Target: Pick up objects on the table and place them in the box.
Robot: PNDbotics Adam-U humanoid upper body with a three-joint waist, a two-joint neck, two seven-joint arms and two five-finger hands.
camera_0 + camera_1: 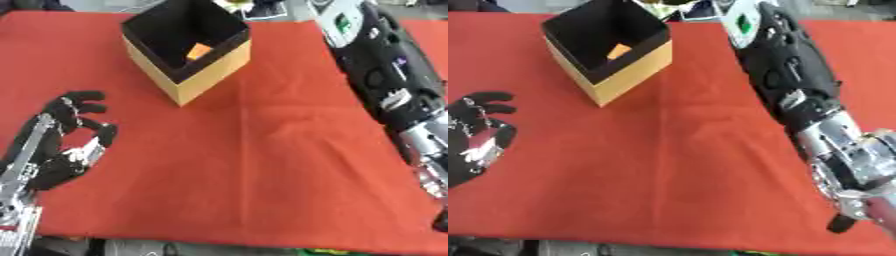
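A yellow box (pixel 203 75) with a black inside stands open-topped on the red cloth at the back, left of centre. A small orange object (pixel 199 51) lies inside it close to the near wall. My left hand (pixel 68 142) hovers above the cloth at the left edge, well in front of the box, its fingers relaxed with nothing in them. My right arm (pixel 785 65) runs from the upper right down the right side. Its hand (pixel 852 192) reaches forward, its fingers cut off by the view's top edge.
The red cloth (pixel 254 170) covers the table; its front edge runs along the bottom of both views. Some clutter (pixel 262 9) lies beyond the cloth's far edge behind the box.
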